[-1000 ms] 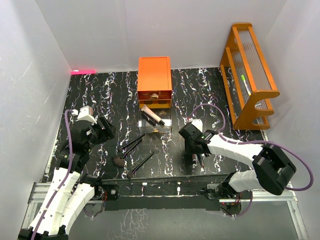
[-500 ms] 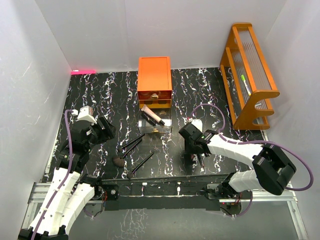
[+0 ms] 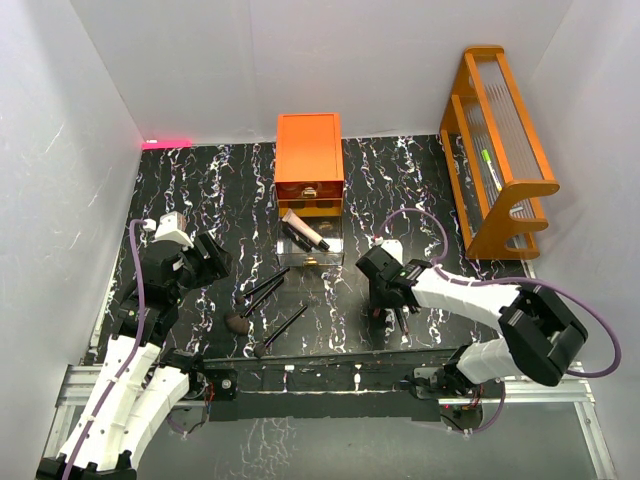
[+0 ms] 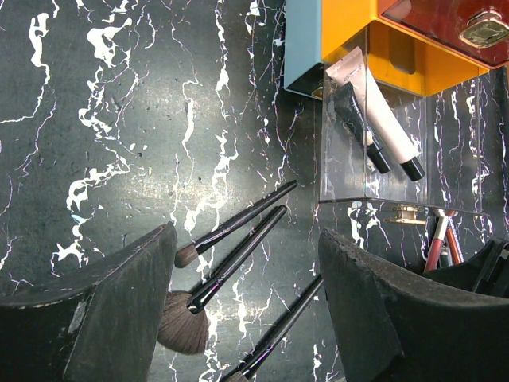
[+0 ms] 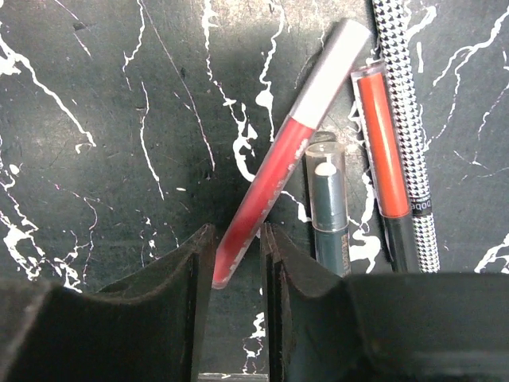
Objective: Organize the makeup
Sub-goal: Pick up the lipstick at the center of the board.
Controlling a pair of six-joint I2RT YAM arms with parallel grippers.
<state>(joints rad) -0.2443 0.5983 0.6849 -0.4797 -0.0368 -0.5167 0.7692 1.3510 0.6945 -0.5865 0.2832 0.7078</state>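
My right gripper is low on the black marble table, jaws closing around the lower end of a red lip-gloss tube that lies flat. Beside it lie a grey tube, an orange tube and a houndstooth-patterned pencil. In the top view this gripper is right of centre. My left gripper is open and empty above three long black brushes; one has a brown fan head. They lie left of centre in the top view. A pale tube and a dark tube lie in a clear drawer.
The orange drawer chest stands at the back centre, the clear drawer pulled out in front of it. The orange wooden rack stands at the back right. White walls close in the table on three sides.
The right gripper has shifted slightly down and settled around the red tube. The left arm and the brushes have not moved.
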